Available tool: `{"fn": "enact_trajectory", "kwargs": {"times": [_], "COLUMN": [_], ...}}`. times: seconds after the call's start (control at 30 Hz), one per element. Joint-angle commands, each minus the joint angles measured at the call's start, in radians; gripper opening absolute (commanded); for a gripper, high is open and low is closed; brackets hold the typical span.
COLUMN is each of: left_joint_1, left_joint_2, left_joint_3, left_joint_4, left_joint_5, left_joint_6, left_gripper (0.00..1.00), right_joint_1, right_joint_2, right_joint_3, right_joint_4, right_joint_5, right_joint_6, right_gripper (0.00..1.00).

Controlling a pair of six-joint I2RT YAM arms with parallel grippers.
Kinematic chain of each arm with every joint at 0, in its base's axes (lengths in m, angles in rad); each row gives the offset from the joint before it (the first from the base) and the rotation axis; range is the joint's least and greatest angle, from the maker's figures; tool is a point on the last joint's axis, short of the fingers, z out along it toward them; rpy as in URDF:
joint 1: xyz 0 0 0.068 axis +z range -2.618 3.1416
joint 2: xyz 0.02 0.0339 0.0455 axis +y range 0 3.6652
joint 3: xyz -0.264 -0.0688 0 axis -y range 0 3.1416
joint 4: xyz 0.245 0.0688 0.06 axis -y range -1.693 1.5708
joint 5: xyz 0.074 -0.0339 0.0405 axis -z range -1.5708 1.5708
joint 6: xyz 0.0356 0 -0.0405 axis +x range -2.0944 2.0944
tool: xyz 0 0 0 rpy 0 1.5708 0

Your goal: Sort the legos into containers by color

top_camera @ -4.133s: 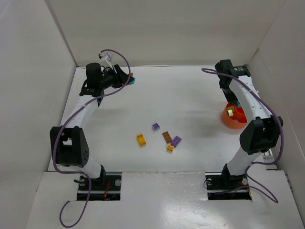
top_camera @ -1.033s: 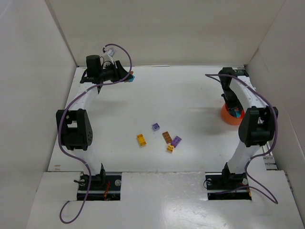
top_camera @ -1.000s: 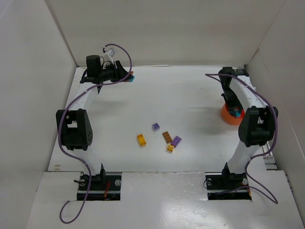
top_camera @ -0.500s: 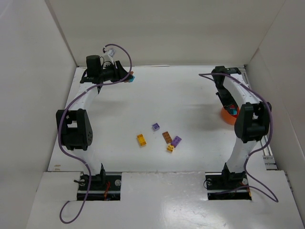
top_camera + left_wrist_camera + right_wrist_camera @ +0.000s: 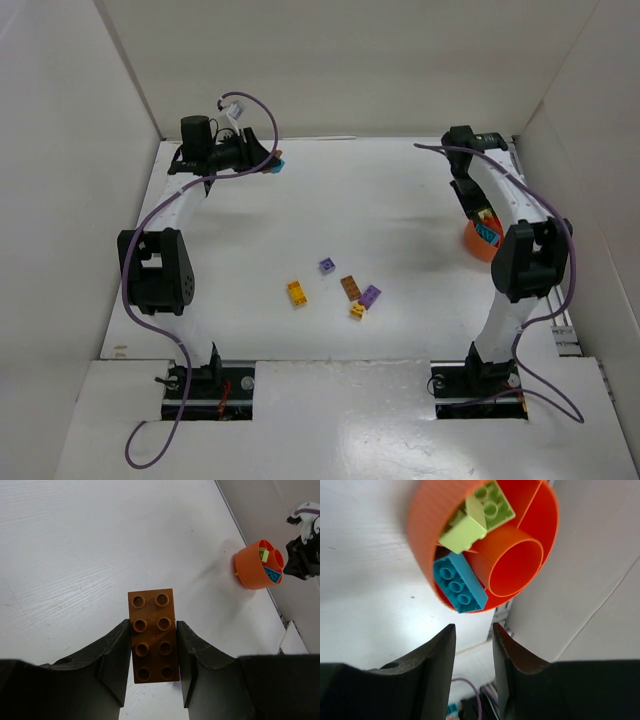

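Brown plastic fills the left pincer (image 5: 152, 647), which is clamped on the long sides of a brown brick (image 5: 151, 630) over the far left corner of the white table (image 5: 400, 200). At the right edge sits the orange bowl (image 5: 420, 525), with a teal brick (image 5: 460, 582) and pale green bricks (image 5: 492, 505) lying in the ring around its hollow middle. The right pincer (image 5: 472, 640) hangs just beside the bowl, its jaws a narrow gap apart with nothing between them. Near the table's middle, toward the near edge, lie a yellow-orange brick (image 5: 296, 292), a small purple brick (image 5: 327, 265), a second brown brick (image 5: 350, 286), a larger purple brick (image 5: 370, 295) and a little yellow brick (image 5: 357, 311).
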Motion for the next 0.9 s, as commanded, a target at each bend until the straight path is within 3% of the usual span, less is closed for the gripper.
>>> {"fn": "enact_trajectory", "kwargs": {"times": [0.0,0.13,0.17,0.23,0.3,0.33,0.63,0.87], "left_joint_1": [-0.007,-0.066,-0.076,-0.097,-0.148,-0.200,-0.395,-0.479], "left_joint_2": [-0.073,-0.105,-0.117,-0.160,-0.189,-0.220,-0.389,-0.407], "left_joint_3": [0.002,-0.044,-0.067,-0.147,-0.207,-0.218,-0.349,-0.371], "left_joint_4": [0.087,0.226,0.285,0.482,0.560,0.560,0.586,0.586], "left_joint_5": [0.110,0.250,0.279,0.333,0.387,0.397,0.410,0.324], "left_joint_6": [0.005,-0.067,-0.099,-0.165,-0.209,-0.157,0.037,0.028], "left_gripper": [0.04,0.04,0.03,0.03,0.03,0.03,0.00,0.00], "right_joint_1": [0.091,0.142,0.142,0.142,0.153,0.153,0.185,0.205], "right_joint_2": [-0.145,-0.277,-0.301,-0.353,-0.363,-0.374,-0.450,-0.634], "right_joint_3": [0.106,-0.022,-0.062,-0.166,-0.203,-0.238,-0.413,-0.545], "right_joint_4": [0.050,0.386,0.546,0.693,0.830,0.900,1.133,1.155], "right_joint_5": [-0.038,-0.402,-0.619,-0.829,-1.074,-1.206,-1.629,-1.678], "right_joint_6": [-0.033,-0.133,-0.146,-0.147,-0.147,-0.147,-0.053,-0.042], "right_gripper": [0.41,0.44,0.47,0.47,0.50,0.50,0.52,0.53]}}
